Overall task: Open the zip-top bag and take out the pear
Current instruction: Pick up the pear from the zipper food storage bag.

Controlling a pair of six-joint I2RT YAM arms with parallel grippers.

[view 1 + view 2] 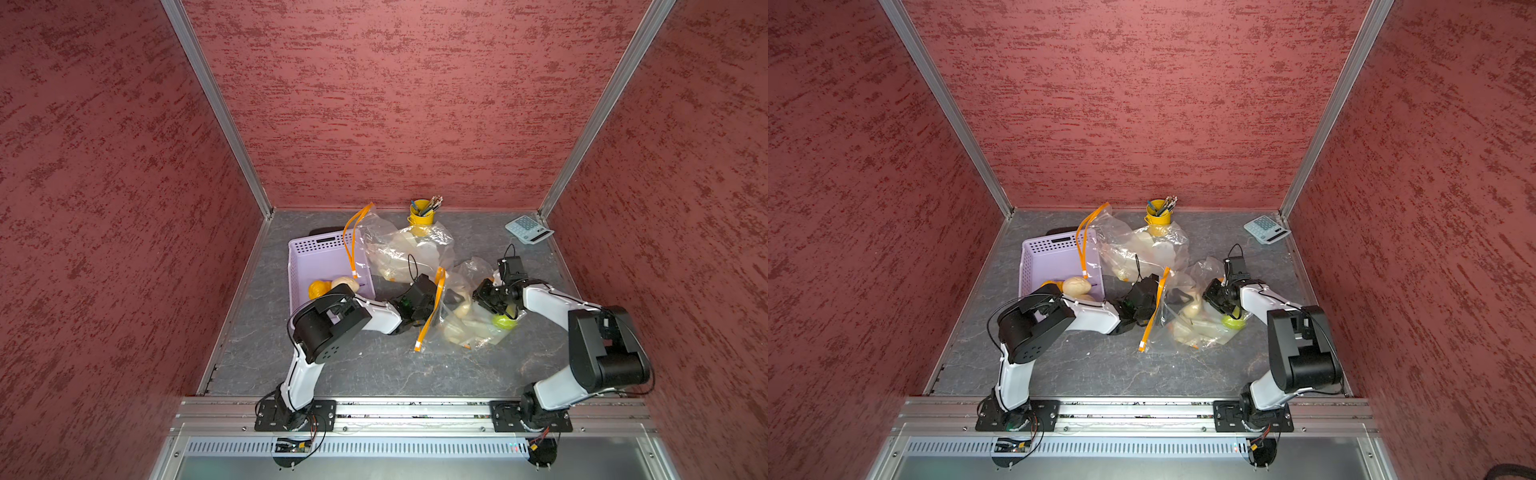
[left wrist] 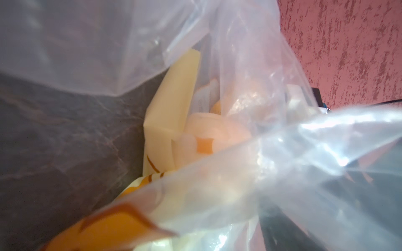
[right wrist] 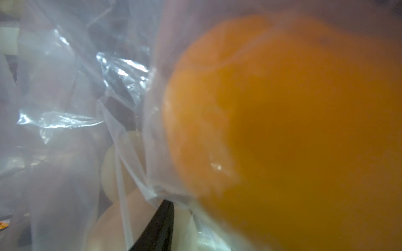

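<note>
The pale fruit we take for the pear point(image 1: 462, 309) lies inside the near zip-top bag point(image 1: 473, 332), whose mouth looks open. Our left gripper point(image 1: 440, 301) stands wide at the mouth, holding nothing we can see. The right gripper point(image 1: 482, 297) presses the bag's side, and we cannot tell how far its jaws stand apart. Next we must reach the pear through loose film.

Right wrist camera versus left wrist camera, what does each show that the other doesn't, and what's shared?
Only the right wrist view shows a large blurred orange fruit, close up. Only the left wrist view shows a pale yellow boxy item, the dark marbled tabletop and the red wall. Both show the crinkled clear film of the zip-top bag with pale rounded items inside.
</note>
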